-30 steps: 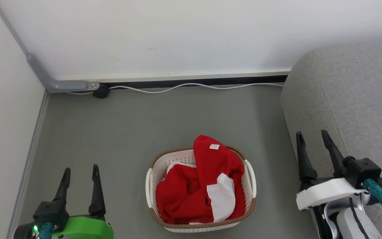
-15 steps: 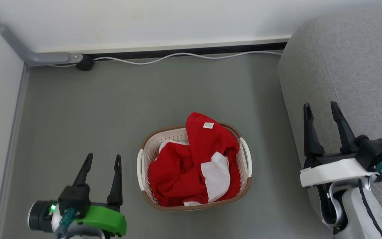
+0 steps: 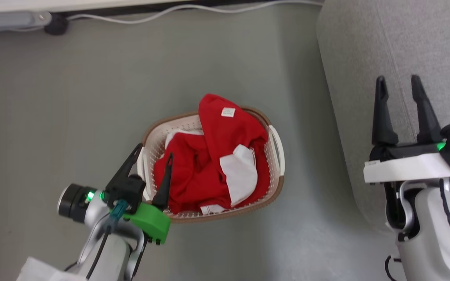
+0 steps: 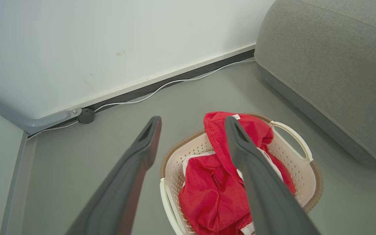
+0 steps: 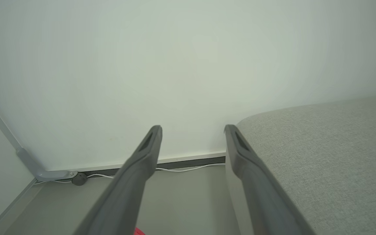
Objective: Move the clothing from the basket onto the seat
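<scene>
I'm seeing the clothing [image 3: 205, 168] lying bunched inside the basket [image 3: 279, 183], which is sitting on the floor [image 3: 72, 97] just beside the seat [image 3: 365, 58]. My left hand [image 3: 154, 151] is hovering released by the basket's left rim, one finger crossing the red fabric in the head view, and it is grasping nothing. My right hand [image 3: 398, 78] is hanging released and empty over the seat's edge, well apart from the basket.

Clothing [image 3: 193, 175]: red, white panels, crumpled in a heap inside basket [image 3: 152, 146]; one piece draped over rim at 12 o'clock. Basket: cream, perforated, brown rim, upright on floor [image 3: 72, 97]. Seat [image 3: 365, 58]: grey upholstery, at basket's 3 o'clock, apart.
</scene>
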Tool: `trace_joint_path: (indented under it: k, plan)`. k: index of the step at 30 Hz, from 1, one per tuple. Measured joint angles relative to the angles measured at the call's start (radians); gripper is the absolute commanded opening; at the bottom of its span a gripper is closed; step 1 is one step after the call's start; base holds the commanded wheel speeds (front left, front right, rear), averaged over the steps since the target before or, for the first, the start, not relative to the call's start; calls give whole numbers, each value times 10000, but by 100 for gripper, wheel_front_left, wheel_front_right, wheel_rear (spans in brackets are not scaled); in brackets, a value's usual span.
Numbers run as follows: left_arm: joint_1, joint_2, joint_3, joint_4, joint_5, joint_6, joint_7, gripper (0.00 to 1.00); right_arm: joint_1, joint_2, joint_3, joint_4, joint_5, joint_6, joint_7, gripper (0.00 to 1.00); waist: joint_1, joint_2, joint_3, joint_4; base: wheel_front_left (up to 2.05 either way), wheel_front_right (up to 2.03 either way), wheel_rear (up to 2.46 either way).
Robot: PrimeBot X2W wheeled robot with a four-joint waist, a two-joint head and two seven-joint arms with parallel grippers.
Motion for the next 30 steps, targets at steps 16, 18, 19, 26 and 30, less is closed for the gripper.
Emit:
trace_joint_path:
  k: [16, 18, 19, 26, 30]
  plan:
    - [-2634, -117, -903, 1572, 1269, -343, 568, 100, -1927, 0, -439, -570, 213, -73, -2, 100, 0, 0, 2274, -727, 0, 0, 0]
    - [-2987, -117, -1055, 1724, 1419, -437, 625, 100, -2132, 0, -439, -639, 263, -73, -2, 100, 1, 0, 2563, -810, 0, 0, 0]
    - [-3152, -119, -1112, 1791, 1526, -474, 629, 100, -2234, 4, -439, -673, 268, -73, -2, 100, 1, 0, 2704, -852, 0, 0, 0]
    - [-4357, -123, -1425, 2299, 2027, -616, 805, 100, -2874, 12, -435, -909, 370, -69, -4, 100, 1, 0, 3711, -1143, 0, 0, 0]
    - [-5073, -107, -1461, 2592, 2343, -627, 890, 100, -3260, 23, -380, -1016, 430, -59, -12, 100, 1, 0, 4282, -1305, 0, 0, 0]
